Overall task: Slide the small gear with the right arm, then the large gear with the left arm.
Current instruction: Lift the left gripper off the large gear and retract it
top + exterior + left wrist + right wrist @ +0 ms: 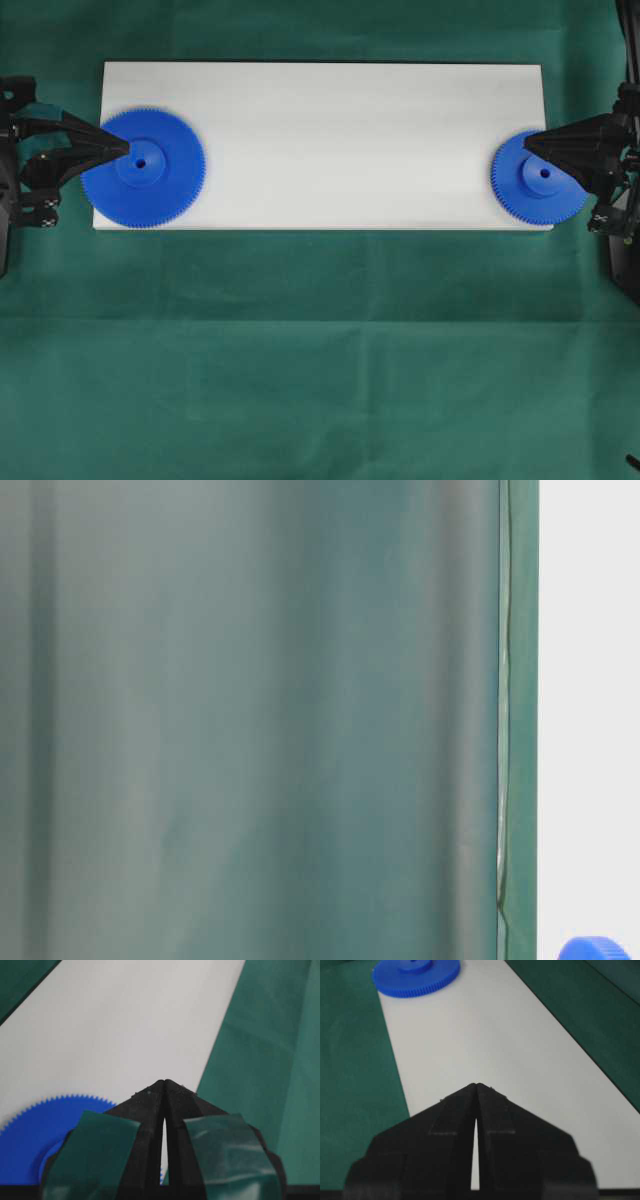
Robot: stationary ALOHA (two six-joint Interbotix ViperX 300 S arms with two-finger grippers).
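The large gear (165,190) lies flat on the left end of the white board (350,140), its rim overhanging the board's left edge. My left gripper (128,148) is shut, its pointed tip over the gear beside the raised hub. In the left wrist view the shut left gripper (164,1081) hides most of the large gear (35,1130). The small gear (530,200) lies at the board's right end. My right gripper (527,145) is shut, its tip above that gear's upper-left part. The right wrist view has the right gripper (477,1085) shut and the large gear (415,977) far off.
A green cloth (320,350) covers the table all round the board. The board's long middle stretch (495,1035) lies between the two gears. A blue gear's edge (590,948) peeks into the table-level view; which gear it is I cannot tell.
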